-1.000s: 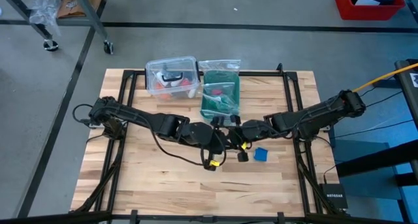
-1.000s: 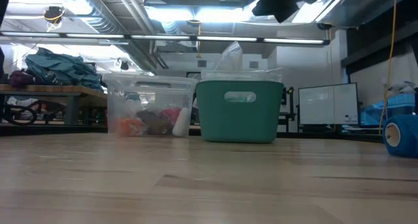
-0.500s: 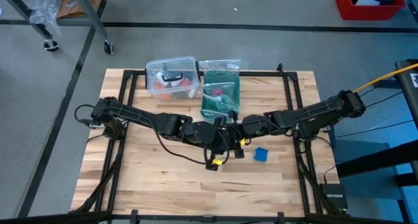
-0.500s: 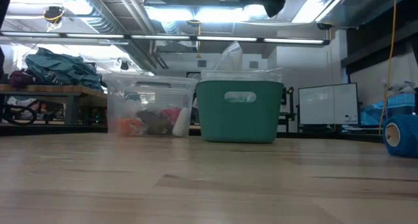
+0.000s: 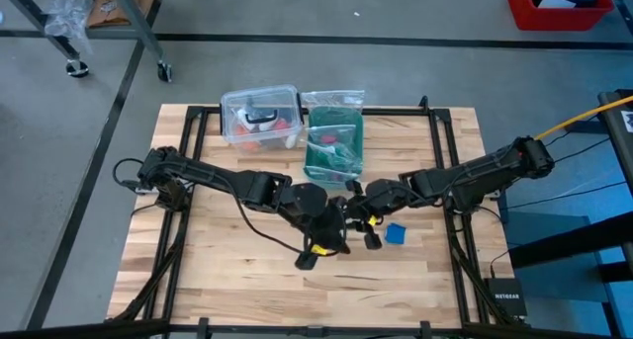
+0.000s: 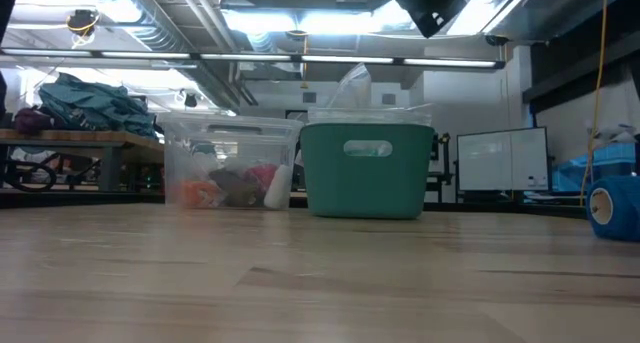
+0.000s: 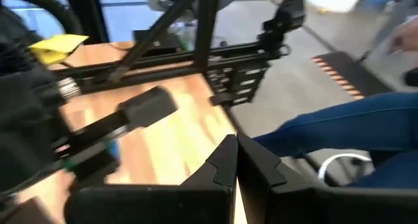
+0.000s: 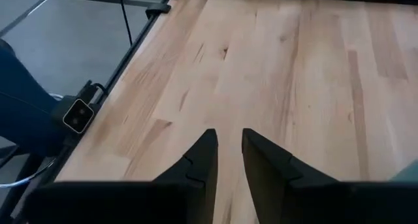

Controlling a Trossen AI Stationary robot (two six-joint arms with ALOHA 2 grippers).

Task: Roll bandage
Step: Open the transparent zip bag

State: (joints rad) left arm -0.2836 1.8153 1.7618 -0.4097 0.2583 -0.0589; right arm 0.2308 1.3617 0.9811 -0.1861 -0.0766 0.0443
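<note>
The bandage (image 5: 395, 233) is a small bright blue roll resting on the wooden table, right of centre; the low view shows it at the far right (image 6: 612, 208). No gripper touches it. My right gripper (image 5: 369, 237) hangs above the table just left of the roll, open by a narrow gap (image 8: 228, 152) with nothing between its fingers. My left gripper (image 5: 344, 223) hovers beside it at the table's middle, shut and empty (image 7: 236, 160), pointing toward the table's near right corner.
A teal basket (image 5: 334, 141) and a clear plastic box (image 5: 259, 117) with small items stand at the far middle. A black frame (image 5: 445, 181) runs along the table's sides. A person's leg in blue trousers (image 7: 339, 126) shows beyond the near edge. Bare wood lies toward the near edge.
My left gripper has swung and rolled about its wrist, shifting slightly toward the near edge; the yellow tag on its cable has moved toward the near left. It stays shut. The bandage roll has not moved.
</note>
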